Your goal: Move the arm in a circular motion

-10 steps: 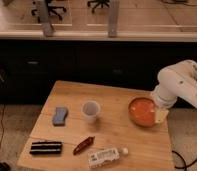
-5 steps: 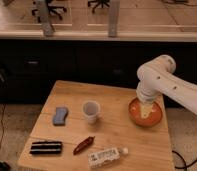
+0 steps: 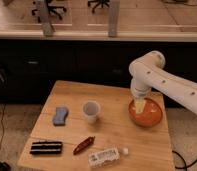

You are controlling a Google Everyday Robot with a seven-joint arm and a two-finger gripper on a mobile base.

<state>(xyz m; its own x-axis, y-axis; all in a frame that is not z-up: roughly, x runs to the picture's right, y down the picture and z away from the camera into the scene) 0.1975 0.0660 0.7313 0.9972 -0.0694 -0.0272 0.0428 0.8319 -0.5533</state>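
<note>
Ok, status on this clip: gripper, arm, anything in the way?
Gripper high over the orange bowl. Arm reaches in from the picture's right edge. Bowl well below the tip; white cup stands apart.

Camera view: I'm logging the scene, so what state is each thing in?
arm, bent, reaching down from the right
gripper, pointing down over the bowl
bowl, upright
cup, upright, mouth up
bottle, lying on its side
sponge, lying flat
red packet, lying flat
dark packet, lying flat

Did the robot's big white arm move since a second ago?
Yes. The arm swung left in the picture; its gripper went from the orange bowl's right edge to over its left half.
</note>
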